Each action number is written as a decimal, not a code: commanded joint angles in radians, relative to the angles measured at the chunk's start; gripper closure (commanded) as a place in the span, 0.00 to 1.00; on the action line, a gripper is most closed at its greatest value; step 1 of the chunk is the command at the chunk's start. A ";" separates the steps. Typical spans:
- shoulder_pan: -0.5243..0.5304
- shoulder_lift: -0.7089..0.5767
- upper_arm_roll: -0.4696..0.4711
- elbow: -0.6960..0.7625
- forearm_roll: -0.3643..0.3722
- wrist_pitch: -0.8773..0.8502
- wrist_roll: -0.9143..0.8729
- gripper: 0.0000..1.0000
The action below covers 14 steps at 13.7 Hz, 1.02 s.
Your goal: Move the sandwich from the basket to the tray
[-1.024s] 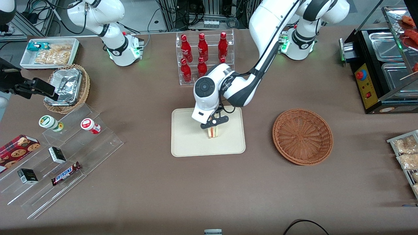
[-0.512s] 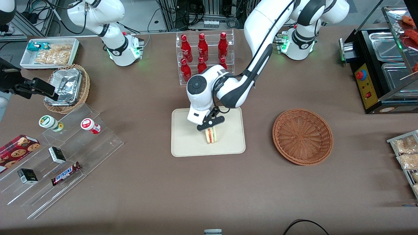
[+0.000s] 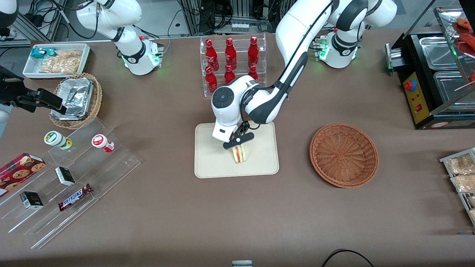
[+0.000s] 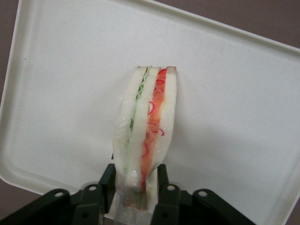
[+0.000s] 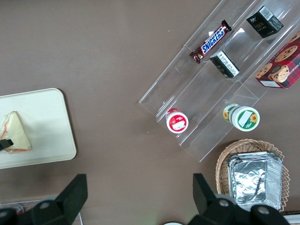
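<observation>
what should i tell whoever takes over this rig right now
Gripper: over the tray, fingers opening around one end of the sandwich.
Sandwich: standing on edge on the cream tray, near its middle.
Basket: empty, beside the tray toward the working arm's end of the table.
Done: sandwich out of the basket and carried onto the tray.
Left: finish opening the fingers, check the sandwich stays put, lift the arm away.
</observation>
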<state>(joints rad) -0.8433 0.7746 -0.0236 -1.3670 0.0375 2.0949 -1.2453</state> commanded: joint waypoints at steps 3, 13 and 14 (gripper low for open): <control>-0.007 -0.073 0.011 0.025 0.002 -0.024 -0.014 0.00; 0.003 -0.230 0.255 -0.041 -0.177 -0.329 0.129 0.00; 0.012 -0.250 0.287 -0.058 -0.180 -0.366 0.215 0.00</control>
<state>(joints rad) -0.8294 0.5913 0.2100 -1.3594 -0.1183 1.7796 -1.1427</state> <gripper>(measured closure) 0.000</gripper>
